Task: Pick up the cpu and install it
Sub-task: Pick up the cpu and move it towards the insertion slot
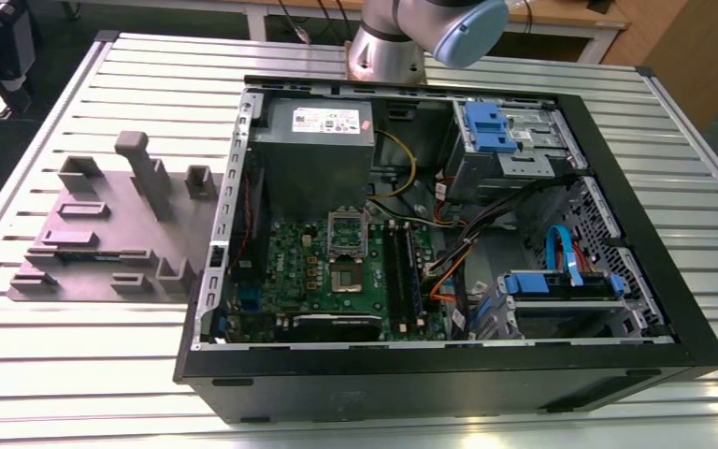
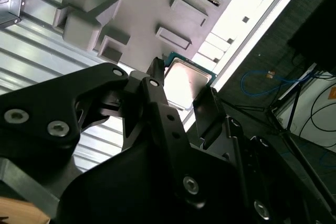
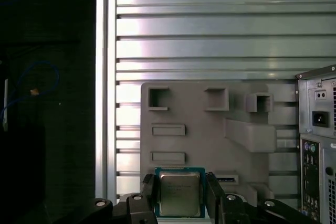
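Observation:
The cpu [image 3: 179,191], a flat square chip with a silvery top and a thin green rim, sits between the two black fingers of my gripper [image 3: 180,203], which is shut on its opposite edges. In the second wrist view the cpu [image 2: 187,78] is held the same way by the gripper [image 2: 182,94], high above the grey fixture plate [image 2: 131,9]. In the exterior view the motherboard socket [image 1: 345,272] lies inside the open computer case [image 1: 459,374], with its hinged silver frame [image 1: 347,227] lifted open.
The grey fixture plate [image 1: 104,234] with raised blocks lies on the slatted metal table [image 1: 85,355], to the exterior view's left of the case. The arm's base [image 1: 391,42] stands behind the case. Cables and blue drive brackets [image 1: 484,126] fill the case's right side.

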You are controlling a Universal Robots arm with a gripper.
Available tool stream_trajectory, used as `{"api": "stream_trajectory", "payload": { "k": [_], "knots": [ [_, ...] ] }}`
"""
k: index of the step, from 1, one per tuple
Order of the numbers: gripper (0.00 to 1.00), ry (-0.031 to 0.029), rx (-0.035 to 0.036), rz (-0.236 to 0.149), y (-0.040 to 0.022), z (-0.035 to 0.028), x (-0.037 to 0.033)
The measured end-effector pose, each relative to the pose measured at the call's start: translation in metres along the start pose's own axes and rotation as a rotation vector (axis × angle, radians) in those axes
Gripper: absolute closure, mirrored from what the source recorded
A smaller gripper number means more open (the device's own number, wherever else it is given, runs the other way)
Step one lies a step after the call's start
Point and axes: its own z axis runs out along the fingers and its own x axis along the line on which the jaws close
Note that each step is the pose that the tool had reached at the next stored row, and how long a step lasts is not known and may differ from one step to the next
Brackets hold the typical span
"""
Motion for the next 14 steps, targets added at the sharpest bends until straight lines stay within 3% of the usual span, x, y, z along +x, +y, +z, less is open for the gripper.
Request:
{"api": "stream_trajectory", "payload": {
  "k": [14],
  "knots": [
    [0.53, 0.0000, 0.0000, 0.000, 0.0002, -0.0002, -0.0089]
  ]
}}
